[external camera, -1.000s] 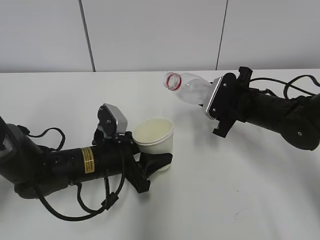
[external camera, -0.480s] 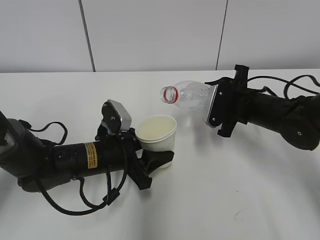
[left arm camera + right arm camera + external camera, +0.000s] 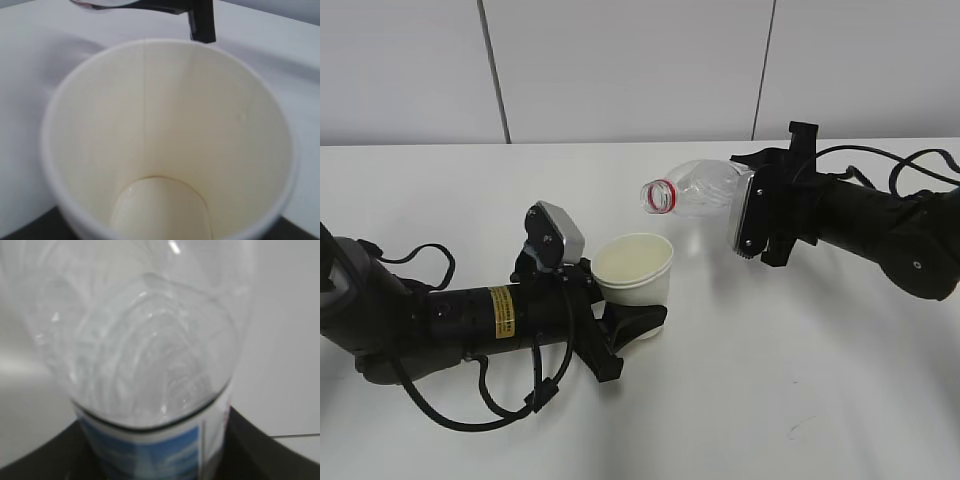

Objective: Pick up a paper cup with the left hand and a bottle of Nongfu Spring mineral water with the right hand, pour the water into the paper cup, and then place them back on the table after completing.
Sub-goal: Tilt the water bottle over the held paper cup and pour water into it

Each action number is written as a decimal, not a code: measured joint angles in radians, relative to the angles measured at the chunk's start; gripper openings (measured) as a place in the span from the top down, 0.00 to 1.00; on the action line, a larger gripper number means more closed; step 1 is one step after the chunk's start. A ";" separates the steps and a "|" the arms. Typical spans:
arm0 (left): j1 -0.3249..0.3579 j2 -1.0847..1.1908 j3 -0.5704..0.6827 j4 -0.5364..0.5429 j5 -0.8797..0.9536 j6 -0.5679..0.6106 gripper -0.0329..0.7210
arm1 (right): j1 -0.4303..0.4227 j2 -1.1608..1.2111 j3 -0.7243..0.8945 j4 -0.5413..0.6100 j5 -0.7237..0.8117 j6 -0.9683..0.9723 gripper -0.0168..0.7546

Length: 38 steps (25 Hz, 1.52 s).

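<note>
My left gripper (image 3: 625,325) is shut on a white paper cup (image 3: 634,270) and holds it just above the table (image 3: 770,380). The cup fills the left wrist view (image 3: 165,140); its inside looks dry, with no water showing. My right gripper (image 3: 750,215) is shut on a clear Nongfu Spring bottle (image 3: 700,190) with a red neck ring and no cap. The bottle lies nearly level, mouth pointing left, above and right of the cup's rim. In the right wrist view the bottle (image 3: 150,350) shows its blue and white label; no water is visible in it.
Black cables (image 3: 470,420) loop on the table under the left arm. A small scuff mark (image 3: 798,428) lies at the front right. A white panelled wall (image 3: 620,70) stands behind the table's far edge.
The right gripper has tipped the bottle further towards level and moved its mouth down and left, closer to the cup. The left arm shifted slightly right with the cup.
</note>
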State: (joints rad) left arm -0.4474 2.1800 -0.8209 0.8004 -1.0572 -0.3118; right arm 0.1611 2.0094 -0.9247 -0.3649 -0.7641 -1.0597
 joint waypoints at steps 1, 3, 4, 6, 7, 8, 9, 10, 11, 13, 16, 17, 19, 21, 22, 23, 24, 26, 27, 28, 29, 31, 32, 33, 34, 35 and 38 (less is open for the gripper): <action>0.000 0.000 0.000 0.001 0.000 0.000 0.46 | 0.000 0.000 0.000 0.003 -0.007 -0.018 0.49; 0.000 0.000 0.000 0.002 0.000 0.000 0.46 | 0.000 0.000 0.000 0.010 -0.020 -0.053 0.49; 0.000 0.000 0.000 0.002 0.000 0.000 0.46 | 0.000 0.000 0.000 0.013 -0.027 -0.068 0.49; 0.000 0.000 0.000 0.002 0.000 0.000 0.46 | 0.000 0.000 0.000 0.026 -0.039 -0.099 0.50; 0.000 0.000 0.000 0.002 0.000 0.000 0.46 | 0.000 0.000 0.000 0.033 -0.042 -0.112 0.50; 0.000 0.000 0.000 0.002 0.000 0.000 0.46 | 0.000 0.000 0.000 0.039 -0.047 -0.121 0.50; 0.000 0.000 0.000 0.002 0.000 0.000 0.46 | 0.000 0.000 0.000 0.041 -0.054 -0.129 0.50; 0.000 0.000 0.000 0.002 0.000 0.000 0.46 | 0.000 0.000 0.000 0.043 -0.057 -0.136 0.50; 0.000 0.000 0.000 0.002 0.000 0.000 0.46 | 0.000 0.000 0.000 0.045 -0.064 -0.147 0.50; 0.000 0.000 0.000 0.002 0.000 0.000 0.46 | 0.000 0.000 0.000 0.047 -0.070 -0.165 0.50; 0.000 0.000 0.000 0.002 0.000 0.000 0.46 | 0.000 0.000 0.000 0.055 -0.076 -0.200 0.50; 0.000 0.000 0.000 0.002 0.000 0.000 0.46 | 0.000 0.000 0.000 0.055 -0.078 -0.206 0.50; 0.000 0.000 0.000 0.002 0.000 0.000 0.46 | 0.000 0.000 0.000 0.055 -0.078 -0.226 0.50; 0.000 0.000 0.000 0.002 0.000 0.000 0.46 | 0.000 0.000 0.000 0.055 -0.078 -0.243 0.50; 0.000 0.000 0.000 0.002 0.000 0.000 0.46 | 0.000 0.000 0.000 0.055 -0.080 -0.252 0.50; 0.000 0.000 0.000 0.002 0.000 0.000 0.46 | 0.000 0.000 0.000 0.055 -0.087 -0.261 0.50; 0.000 0.000 0.000 0.002 0.000 0.000 0.46 | 0.000 0.000 0.000 0.055 -0.091 -0.266 0.50; 0.000 0.000 0.000 0.002 0.000 0.000 0.46 | 0.000 0.000 0.002 0.055 -0.109 -0.276 0.50; 0.000 0.000 0.000 0.002 0.000 0.000 0.46 | 0.000 0.000 0.002 0.055 -0.116 -0.277 0.50; 0.000 0.000 0.000 0.002 0.000 0.000 0.46 | 0.000 0.000 0.002 0.055 -0.121 -0.282 0.50; 0.000 0.000 0.000 0.002 0.000 0.000 0.46 | 0.000 0.000 0.002 0.055 -0.125 -0.281 0.50; 0.000 0.000 0.000 0.002 0.000 0.000 0.46 | 0.000 0.000 0.002 0.055 -0.129 -0.284 0.50; 0.000 0.000 0.000 0.002 0.000 0.000 0.46 | 0.000 0.000 0.002 0.055 -0.133 -0.287 0.50; 0.000 0.000 0.000 0.002 0.000 0.000 0.46 | 0.000 0.000 0.002 0.055 -0.136 -0.289 0.50; 0.000 0.000 0.000 0.003 0.000 0.000 0.46 | 0.000 0.000 0.002 0.055 -0.137 -0.289 0.50; 0.000 0.000 0.000 0.004 0.000 0.000 0.46 | 0.000 0.000 0.002 0.055 -0.140 -0.291 0.50; 0.000 0.000 0.000 0.013 0.000 0.000 0.46 | 0.000 0.000 0.002 0.055 -0.141 -0.293 0.50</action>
State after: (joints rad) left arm -0.4474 2.1800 -0.8209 0.8136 -1.0568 -0.3118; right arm 0.1611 2.0094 -0.9231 -0.3103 -0.9052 -1.3530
